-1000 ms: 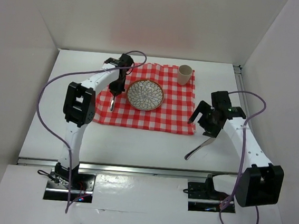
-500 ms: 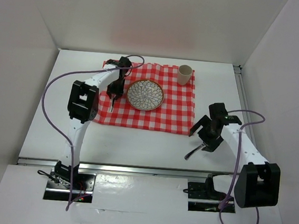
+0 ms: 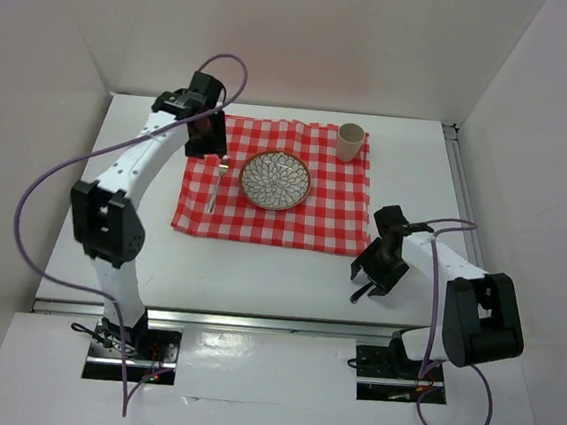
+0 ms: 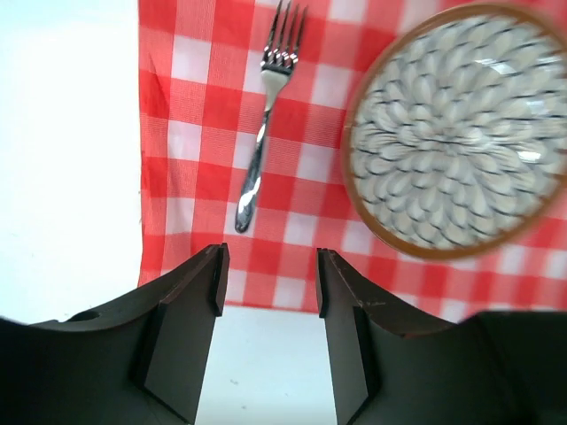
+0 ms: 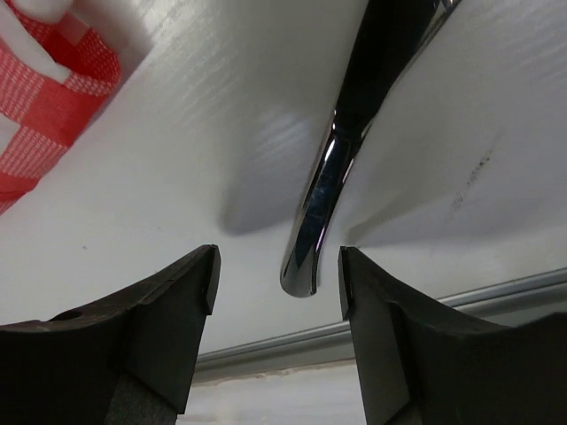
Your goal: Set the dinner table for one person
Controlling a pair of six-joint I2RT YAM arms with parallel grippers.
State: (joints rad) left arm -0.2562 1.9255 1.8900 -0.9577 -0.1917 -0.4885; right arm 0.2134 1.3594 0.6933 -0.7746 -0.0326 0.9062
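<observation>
Fingers of my right claw stand spread, one on each side of a shiny metal cutlery handle. Its rounded end sits between my tips, and neither pad seems to touch it. I cannot tell whether it is a knife or a spoon. The handle lies flat on the dinner table, the white top, just off the near right corner of the red-and-white checked cloth.

My left claw is somewhat less wide apart and grips nothing, raised above the left part of the cloth. Below it a fork lies on the checks, tines toward the far side. A flower-patterned plate sits to the fork's right, a little apart from it. From above, a beige cup stands at the cloth's far right corner.
</observation>
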